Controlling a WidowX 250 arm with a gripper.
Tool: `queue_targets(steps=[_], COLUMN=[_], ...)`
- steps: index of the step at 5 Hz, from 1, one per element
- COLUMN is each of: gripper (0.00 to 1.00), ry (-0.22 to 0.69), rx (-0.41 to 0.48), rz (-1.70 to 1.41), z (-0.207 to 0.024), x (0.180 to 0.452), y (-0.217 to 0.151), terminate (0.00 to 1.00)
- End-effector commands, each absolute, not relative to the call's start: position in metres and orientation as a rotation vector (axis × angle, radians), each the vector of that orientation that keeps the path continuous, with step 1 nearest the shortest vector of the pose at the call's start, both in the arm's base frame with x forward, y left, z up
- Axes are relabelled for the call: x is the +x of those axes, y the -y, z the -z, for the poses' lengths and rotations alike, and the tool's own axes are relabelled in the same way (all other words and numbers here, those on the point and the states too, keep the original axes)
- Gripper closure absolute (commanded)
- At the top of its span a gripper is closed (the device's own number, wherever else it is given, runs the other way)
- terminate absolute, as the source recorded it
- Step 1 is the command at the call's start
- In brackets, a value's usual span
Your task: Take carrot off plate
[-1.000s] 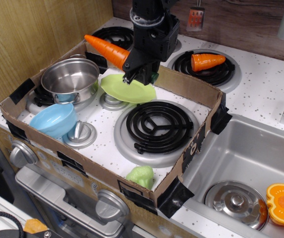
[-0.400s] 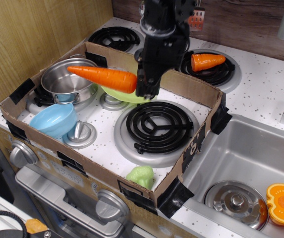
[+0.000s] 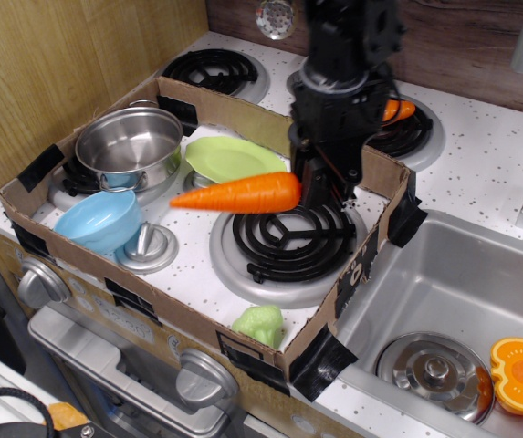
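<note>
Carrot [image 3: 238, 193] moved right, clear of plate [image 3: 229, 156]; claw [image 3: 314, 187] clamped on it, arm vertical.

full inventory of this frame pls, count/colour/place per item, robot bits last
carrot: 1, orange, held in the air over the front burner's left edge
plate: 1, lime green, inside the box behind the carrot
pot: 1, steel, box's left rear
bowl: 1, light blue, in front of the pot
front burner: 1, black coil, box's right half
cardboard box: 1, brown with black tape, on the stove top
green toy: 1, pale green, box's front corner
short carrot piece: 1, orange, rear right burner, mostly hidden
sink: 1, grey, right
lid: 1, steel, in the sink
orange slice toy: 1, orange, sink's right edge
end effector: 1, black, gripping the carrot's thick end
</note>
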State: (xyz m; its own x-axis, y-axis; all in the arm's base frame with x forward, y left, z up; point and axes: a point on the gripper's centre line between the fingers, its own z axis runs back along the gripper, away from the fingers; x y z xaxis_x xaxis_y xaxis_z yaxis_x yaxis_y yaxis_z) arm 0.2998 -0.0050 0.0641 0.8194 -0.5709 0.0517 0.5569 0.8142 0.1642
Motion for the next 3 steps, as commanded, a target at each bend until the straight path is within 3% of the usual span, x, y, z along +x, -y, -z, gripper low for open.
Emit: queue_targets(steps=[1, 2, 3], gripper=[1.0, 1.0, 1.0], ry=[0.247, 0.272, 0.287], rx=[0.127, 0.086, 0.072], rz=[0.542, 0.602, 0.605], z=[-0.043, -0.033, -0.026], x=[0.3, 0.291, 0.283], y=[0.007, -0.008, -0.02], terminate=[0.0, 0.0, 1.0])
